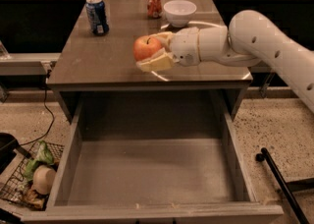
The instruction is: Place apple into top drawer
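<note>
The red-orange apple [146,47] sits between the pale fingers of my gripper [153,50], which is shut on it and holds it over the grey-brown cabinet top, near its front edge. My white arm reaches in from the right. The top drawer [147,174] is pulled fully open below the cabinet's front edge, and its flat bottom is bare. The apple is over the cabinet top, not over the drawer.
A blue soda can [96,15], a red soda can [154,0] and a white bowl [179,12] stand at the back of the cabinet top [98,61]. A wire basket with trash [29,179] is on the floor at left. A black rod [279,181] lies at right.
</note>
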Robot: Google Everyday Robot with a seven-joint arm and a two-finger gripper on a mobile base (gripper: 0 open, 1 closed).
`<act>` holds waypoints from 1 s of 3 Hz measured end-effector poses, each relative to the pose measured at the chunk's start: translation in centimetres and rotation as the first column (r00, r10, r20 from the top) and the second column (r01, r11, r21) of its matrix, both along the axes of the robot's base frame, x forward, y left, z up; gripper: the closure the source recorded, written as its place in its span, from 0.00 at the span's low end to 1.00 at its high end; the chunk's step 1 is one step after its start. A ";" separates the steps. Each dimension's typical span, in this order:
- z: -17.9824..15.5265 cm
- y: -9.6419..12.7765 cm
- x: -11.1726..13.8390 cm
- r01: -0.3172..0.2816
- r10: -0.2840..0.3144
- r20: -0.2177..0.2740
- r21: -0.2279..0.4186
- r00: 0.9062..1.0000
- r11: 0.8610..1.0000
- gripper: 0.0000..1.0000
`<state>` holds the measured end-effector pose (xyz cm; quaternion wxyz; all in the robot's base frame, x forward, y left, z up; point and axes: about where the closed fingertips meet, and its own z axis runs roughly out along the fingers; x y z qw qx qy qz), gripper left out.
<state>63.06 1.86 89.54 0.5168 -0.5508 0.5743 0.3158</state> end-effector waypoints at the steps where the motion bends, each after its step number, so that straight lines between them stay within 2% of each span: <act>1: -1.8 -1.0 -3.9 0.015 -0.016 -0.039 -0.041 0.999 0.999 1.00; 2: -5.2 -2.3 -7.8 0.028 -0.035 -0.110 -0.070 0.993 0.997 1.00; 3: -8.1 -3.2 -11.3 0.009 -0.024 -0.163 -0.091 0.986 0.996 1.00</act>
